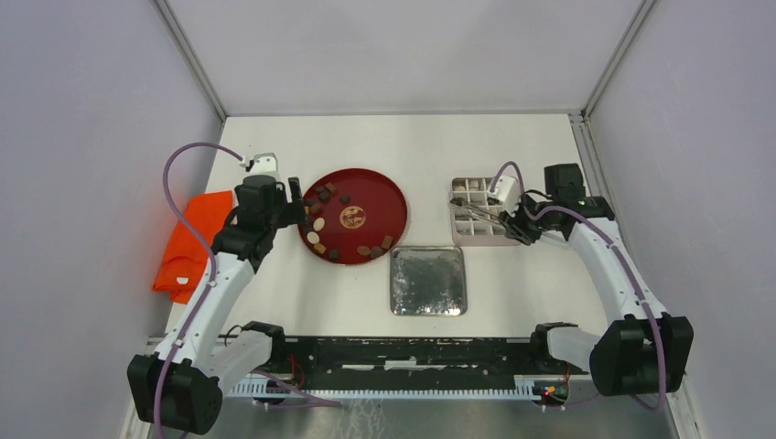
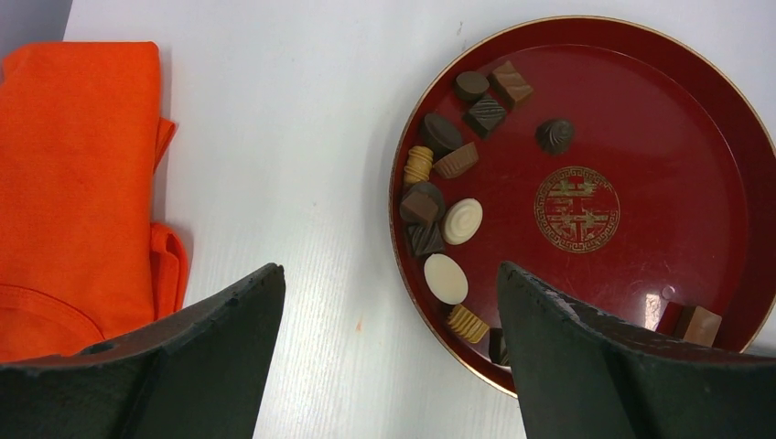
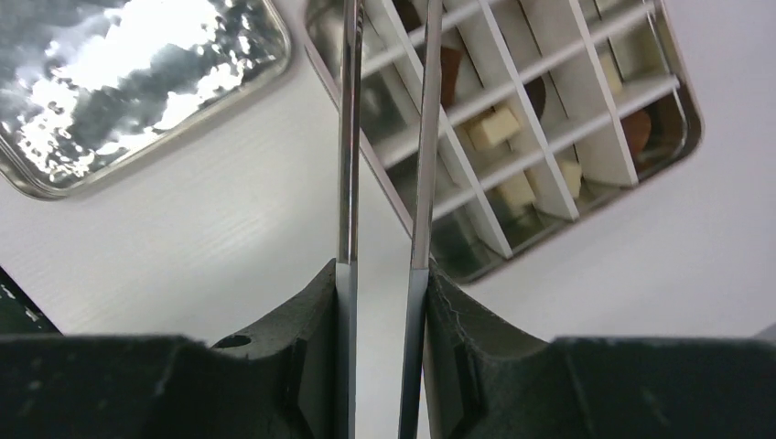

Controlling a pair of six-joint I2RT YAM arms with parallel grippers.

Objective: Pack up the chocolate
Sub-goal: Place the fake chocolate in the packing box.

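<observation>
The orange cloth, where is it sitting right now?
In the top view, the orange cloth lies at the far left of the table, left of the red plate.

Dark, tan and cream chocolate pieces [image 2: 462, 221] loose along the rim of the red plate [image 2: 659, 110].

1 plate [image 1: 384, 197]; 1 box [image 1: 467, 186]; 1 tray [image 1: 428, 281]

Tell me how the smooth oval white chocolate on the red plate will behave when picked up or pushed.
The oval white chocolate lies flat, so it probably won't roll. Its smooth top may slip from a pinch. Pushed, it would likely slide on the glossy red plate and nudge the ridged piece beside it.
</observation>
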